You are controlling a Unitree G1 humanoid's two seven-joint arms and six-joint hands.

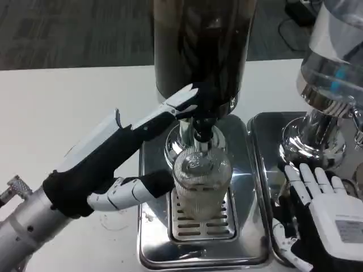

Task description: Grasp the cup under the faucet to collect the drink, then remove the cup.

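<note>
The cup (pixel 199 184), clear and ribbed, stands upright on the slotted grate (pixel 201 222) of the steel drip tray (pixel 156 249), right under the faucet (pixel 203 131) of the dark drink dispenser (pixel 201 45). The left hand (pixel 142 153) comes in from the left of the picture and brackets the cup's left side: one white-and-black finger reaches up past the cup's rim to the faucet area, its tip at the tap, while a lower finger (pixel 136 190) lies level with the cup's body, its dark tip just beside or touching the cup wall. I cannot tell whether the hand actually grips the cup; the fingers are parted, one above and one below, and no finger shows on the far side of the cup.

Over on the right, the right hand (pixel 323 218) lies flat, back up, fingers straight and slightly spread, holding nothing. It rests on the second steel tray (pixel 264 170), at the foot of a second dispenser (pixel 329 73) with a clear body, well apart from the cup. Both trays sit side by side on the white worktop (pixel 62 107).
</note>
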